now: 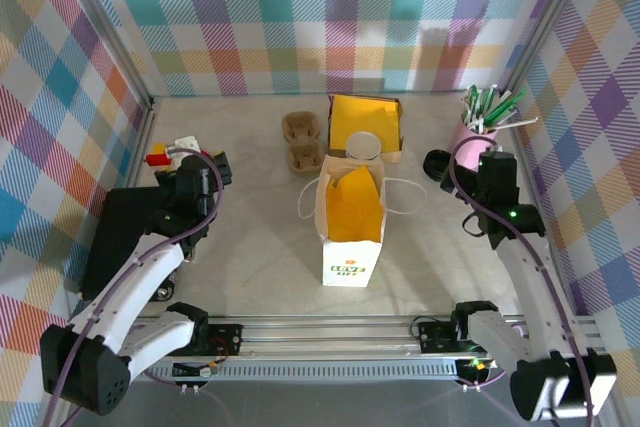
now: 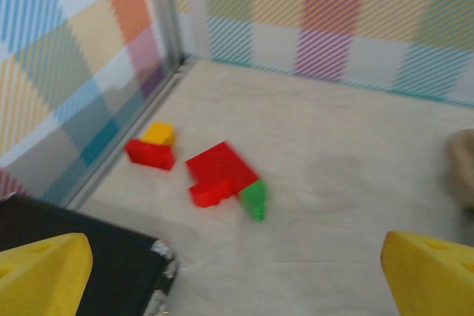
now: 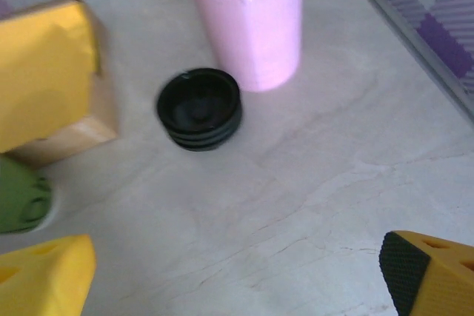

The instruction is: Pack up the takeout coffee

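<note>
The takeout coffee cup [image 1: 364, 145] stands upright behind the bag, its white rim facing up. Its green lower part [image 3: 22, 203] shows at the left edge of the right wrist view. An open white paper bag [image 1: 351, 219] with a yellow lining stands mid-table. My right gripper [image 3: 237, 279] is open over bare table, to the right of the cup and apart from it, nothing between its yellow fingers [image 3: 46, 275]. From above, it [image 1: 473, 182] hovers near the pink holder. My left gripper [image 2: 237, 275] is open and empty too, at the left [image 1: 200, 165], far from the cup.
A black lid [image 3: 198, 109] lies beside the pink pen holder [image 3: 248, 24]. A yellow-lined box [image 1: 365, 122] sits behind the cup, a brown pulp tray [image 1: 303, 142] to its left. Red, yellow and green bricks [image 2: 218, 174] lie at the far left, near a black box [image 1: 120, 232].
</note>
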Controlling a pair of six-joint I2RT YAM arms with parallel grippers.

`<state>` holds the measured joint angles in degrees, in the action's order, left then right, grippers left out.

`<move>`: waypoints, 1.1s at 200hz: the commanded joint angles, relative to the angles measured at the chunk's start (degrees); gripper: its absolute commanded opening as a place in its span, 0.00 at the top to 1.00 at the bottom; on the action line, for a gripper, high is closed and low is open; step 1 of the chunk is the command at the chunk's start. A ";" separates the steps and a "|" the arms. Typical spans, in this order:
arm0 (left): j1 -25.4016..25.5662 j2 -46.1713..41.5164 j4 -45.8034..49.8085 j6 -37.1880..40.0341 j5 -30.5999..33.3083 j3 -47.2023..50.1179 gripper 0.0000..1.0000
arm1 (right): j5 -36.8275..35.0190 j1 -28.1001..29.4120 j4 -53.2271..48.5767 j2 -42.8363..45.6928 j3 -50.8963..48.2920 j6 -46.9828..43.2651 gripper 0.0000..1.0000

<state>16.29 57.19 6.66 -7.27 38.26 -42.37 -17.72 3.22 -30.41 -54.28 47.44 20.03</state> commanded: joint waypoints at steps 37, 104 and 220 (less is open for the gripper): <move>-9.08 7.67 -22.95 1.37 -4.08 12.16 0.00 | 4.70 -1.54 38.01 -9.09 -16.28 -10.52 0.01; -14.76 20.08 -43.31 0.60 -15.71 20.18 0.00 | 14.87 -1.43 65.57 -24.96 -21.98 -19.31 0.01; -12.82 33.00 -60.91 5.75 -25.55 21.69 0.00 | 17.88 -1.92 77.94 -33.54 -24.00 -20.31 0.01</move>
<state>2.33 88.55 -57.23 -2.07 13.72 -18.85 -1.58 1.83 45.15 -87.83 22.87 0.36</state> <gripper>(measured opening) 0.997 0.989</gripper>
